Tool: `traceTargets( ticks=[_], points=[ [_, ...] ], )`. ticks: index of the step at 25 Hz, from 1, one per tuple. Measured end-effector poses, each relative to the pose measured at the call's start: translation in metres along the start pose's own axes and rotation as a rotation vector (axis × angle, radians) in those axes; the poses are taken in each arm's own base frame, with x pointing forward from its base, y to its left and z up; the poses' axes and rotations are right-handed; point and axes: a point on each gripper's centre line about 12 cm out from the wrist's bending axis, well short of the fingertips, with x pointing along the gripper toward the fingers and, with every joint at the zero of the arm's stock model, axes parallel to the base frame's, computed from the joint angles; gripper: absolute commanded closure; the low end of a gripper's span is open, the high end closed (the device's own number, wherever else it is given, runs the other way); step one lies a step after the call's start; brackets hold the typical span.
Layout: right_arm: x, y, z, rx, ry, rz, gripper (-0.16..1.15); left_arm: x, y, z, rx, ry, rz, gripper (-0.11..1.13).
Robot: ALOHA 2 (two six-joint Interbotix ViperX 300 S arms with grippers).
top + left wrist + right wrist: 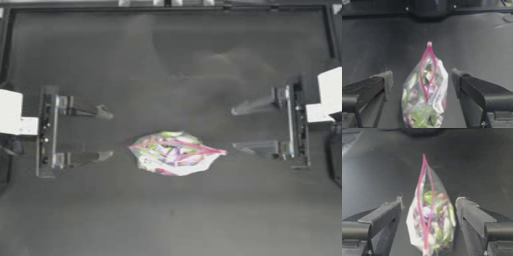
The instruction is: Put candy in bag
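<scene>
Only bag (pixel 175 153) between pincers

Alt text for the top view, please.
A clear zip bag of colourful sweets lies mid-table between two open grippers: the left gripper at the left, the right gripper at the right, neither touching it. No loose candy shows.
</scene>
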Motion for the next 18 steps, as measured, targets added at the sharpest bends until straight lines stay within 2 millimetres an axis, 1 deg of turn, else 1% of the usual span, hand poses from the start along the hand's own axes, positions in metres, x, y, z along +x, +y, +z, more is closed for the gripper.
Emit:
traceTargets(
  ticks=[5,12,18],
  points=[
    [0.0,0.0,0.0,-0.009,-0.003,-0.001,0.04,-0.005,0.0,0.004,0.0,-0.021,0.001,0.03],
    [-0.002,-0.001,-0.004,-0.01,0.0,-0.001,0.04,-0.007,0.0,0.006,-0.001,-0.031,0.002,0.03],
    [-0.013,0.0,-0.002,-0.009,-0.047,0.002,0.04,-0.013,0.001,0.007,0.004,-0.046,0.002,0.03]
  ],
)
